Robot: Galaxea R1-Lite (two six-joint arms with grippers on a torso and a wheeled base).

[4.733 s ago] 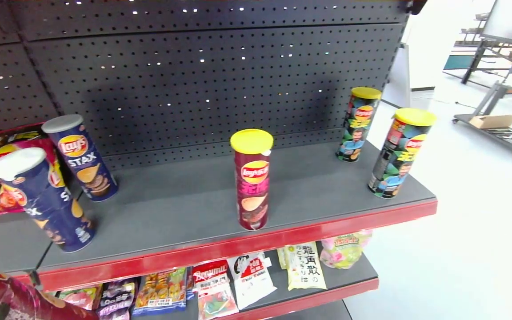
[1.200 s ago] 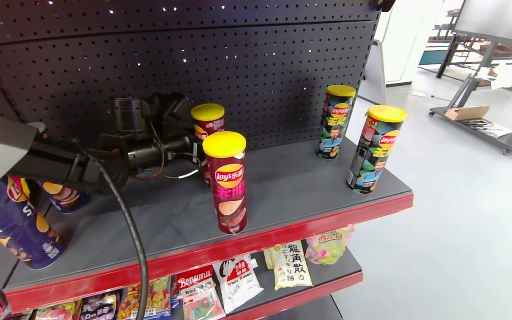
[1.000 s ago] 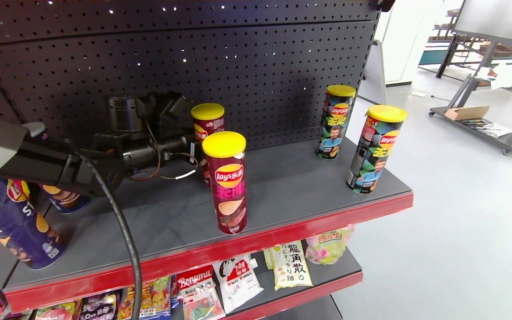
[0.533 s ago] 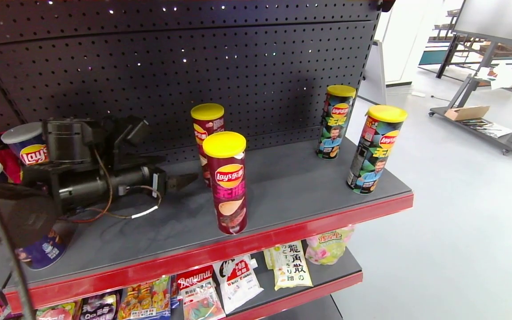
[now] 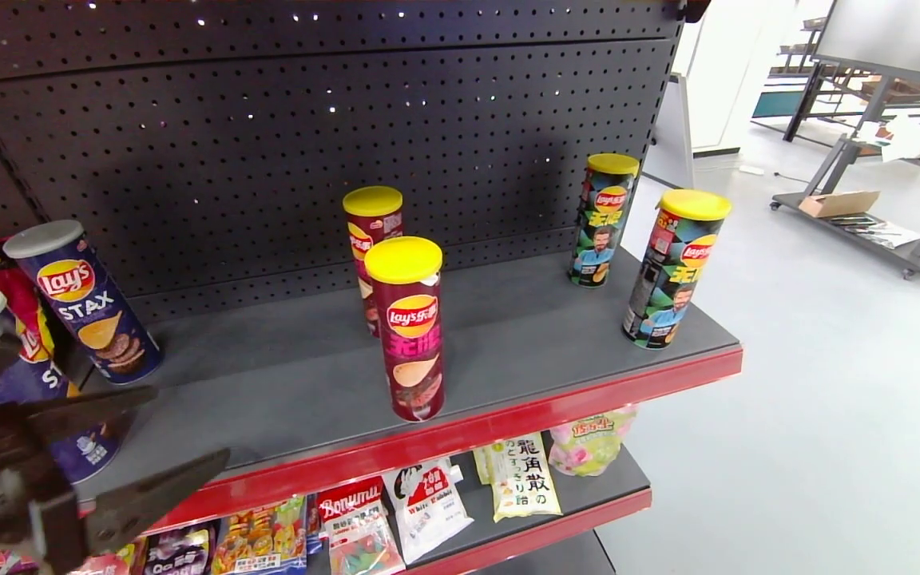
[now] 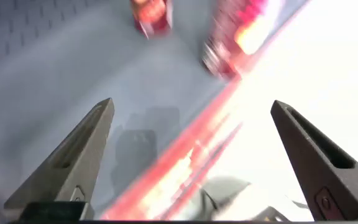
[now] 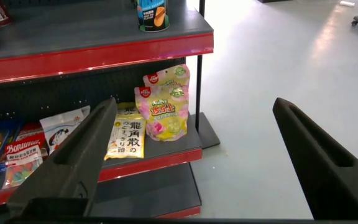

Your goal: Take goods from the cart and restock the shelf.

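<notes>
Cylindrical maroon tube (image 5: 408, 335), matte shelf (image 5: 284, 375), left gripper (image 5: 187, 423) spread

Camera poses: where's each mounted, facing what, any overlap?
Head: atop the robot, facing forward and down at the upper shelf of chip cans; open left gripper lower left.
Left wrist: on that arm, looking past the open left gripper at the shelf's red edge; blurred.
Right wrist: on that arm, past the open right gripper toward the lower shelf and floor.
Shared: head and right wrist both show the green snack bag.

All three cameras toward shelf (image 5: 524, 319)
</notes>
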